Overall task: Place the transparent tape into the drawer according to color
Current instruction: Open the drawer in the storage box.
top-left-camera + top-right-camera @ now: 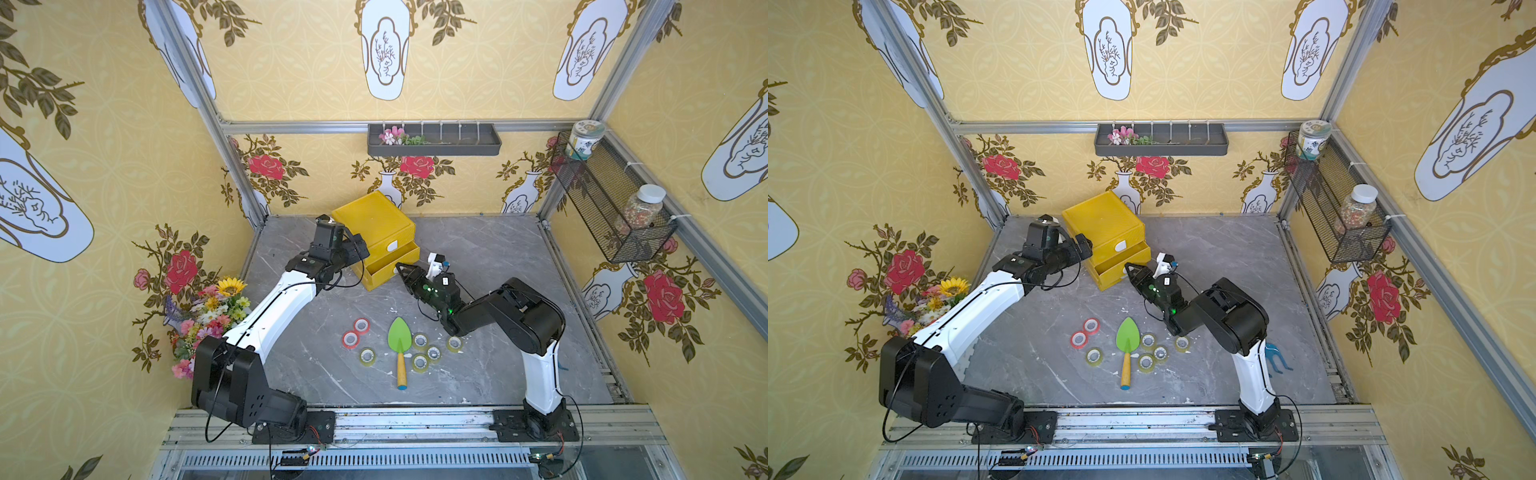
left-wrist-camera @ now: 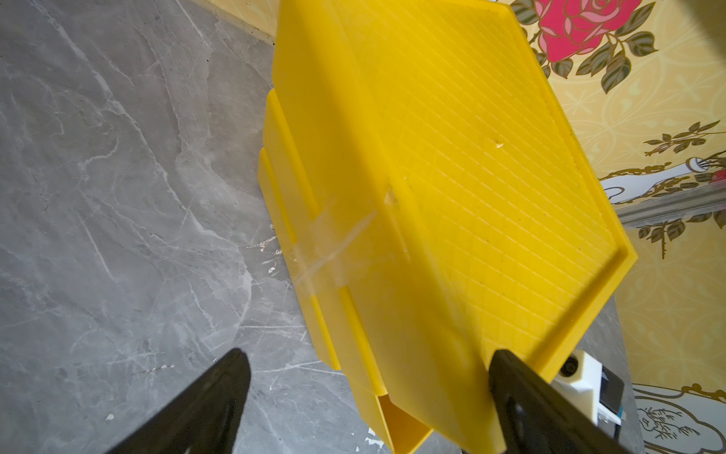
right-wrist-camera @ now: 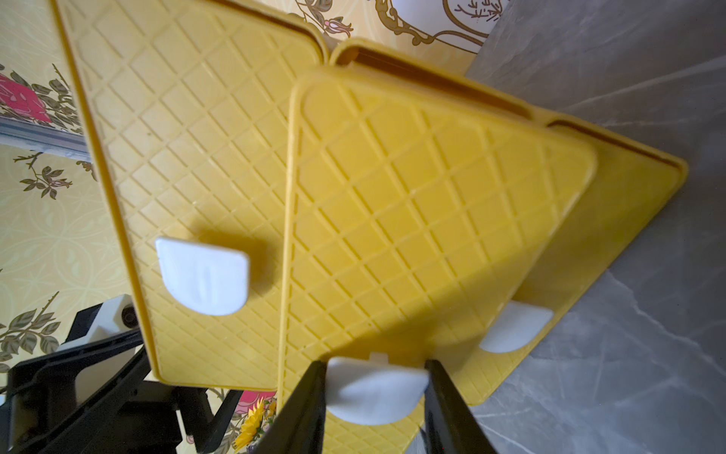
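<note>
The yellow drawer cabinet (image 1: 374,216) stands at the back of the table. Its middle drawer (image 3: 412,216) is pulled out a little. My right gripper (image 3: 375,367) is shut on that drawer's white handle (image 3: 373,393), seen from above at the drawer front (image 1: 401,268). My left gripper (image 2: 367,353) is open, its fingers straddling the cabinet's left side (image 1: 357,249) and holding nothing. The transparent tape lies on the table in front: two red rolls (image 1: 361,326) (image 1: 350,339) and several yellowish rolls, one (image 1: 367,356) left of the trowel and the others (image 1: 420,340) (image 1: 454,344) to its right.
A green trowel (image 1: 400,336) with a yellow handle lies among the rolls. A flower bouquet (image 1: 208,316) leans at the left wall. A blue hook-shaped thing (image 1: 1277,359) lies behind the right arm. A wire basket (image 1: 611,208) with jars hangs on the right wall.
</note>
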Controlling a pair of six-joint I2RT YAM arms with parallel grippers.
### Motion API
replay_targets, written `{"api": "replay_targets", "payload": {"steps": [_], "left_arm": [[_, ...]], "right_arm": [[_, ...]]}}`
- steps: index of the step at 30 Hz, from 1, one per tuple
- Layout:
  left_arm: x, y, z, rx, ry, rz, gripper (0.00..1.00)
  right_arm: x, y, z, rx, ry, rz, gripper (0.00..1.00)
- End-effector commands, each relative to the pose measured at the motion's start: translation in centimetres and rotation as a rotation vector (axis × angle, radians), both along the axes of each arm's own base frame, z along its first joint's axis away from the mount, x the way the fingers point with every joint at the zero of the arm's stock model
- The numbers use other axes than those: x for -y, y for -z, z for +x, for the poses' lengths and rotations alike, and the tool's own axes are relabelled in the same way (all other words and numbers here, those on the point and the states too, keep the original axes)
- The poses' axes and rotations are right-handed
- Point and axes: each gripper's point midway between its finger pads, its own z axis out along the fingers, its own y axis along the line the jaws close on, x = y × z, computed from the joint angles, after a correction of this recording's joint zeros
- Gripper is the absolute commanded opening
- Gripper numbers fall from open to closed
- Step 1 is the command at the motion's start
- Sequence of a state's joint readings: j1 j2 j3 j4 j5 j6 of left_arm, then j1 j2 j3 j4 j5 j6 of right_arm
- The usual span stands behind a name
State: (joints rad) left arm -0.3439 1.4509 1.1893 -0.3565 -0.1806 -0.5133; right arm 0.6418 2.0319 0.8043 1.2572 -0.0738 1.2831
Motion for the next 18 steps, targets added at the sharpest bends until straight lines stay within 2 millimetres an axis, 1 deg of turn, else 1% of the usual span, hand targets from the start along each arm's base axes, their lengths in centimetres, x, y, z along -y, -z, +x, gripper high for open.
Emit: {"api": "replay_targets", "payload": {"steps": [1,10,16,18], "left_arm": [[-0.6,1.9,-0.8,-0.068,0.002,0.043,1.00],[-0.7,1.8,-0.7,-0.068,0.002,0.039,1.00],[-0.6,2.0,-0.7,-0.073,0.002,0.034,1.00],[-0.6,2.0,-0.7,-0.073,0.001,0.034,1.00]], "right_arm": [[0.5,-1.3,-0.9,0.041,0.001,0.017,0.41],[1.6,0.0,-3.1,0.002,0.007,0.036,0.41],[2.2,0.0,-4.3,-0.004,0.003,0.040,0.41],[2.3,0.3,-4.7,-0.012,0.002,0.033,0.41]]}}
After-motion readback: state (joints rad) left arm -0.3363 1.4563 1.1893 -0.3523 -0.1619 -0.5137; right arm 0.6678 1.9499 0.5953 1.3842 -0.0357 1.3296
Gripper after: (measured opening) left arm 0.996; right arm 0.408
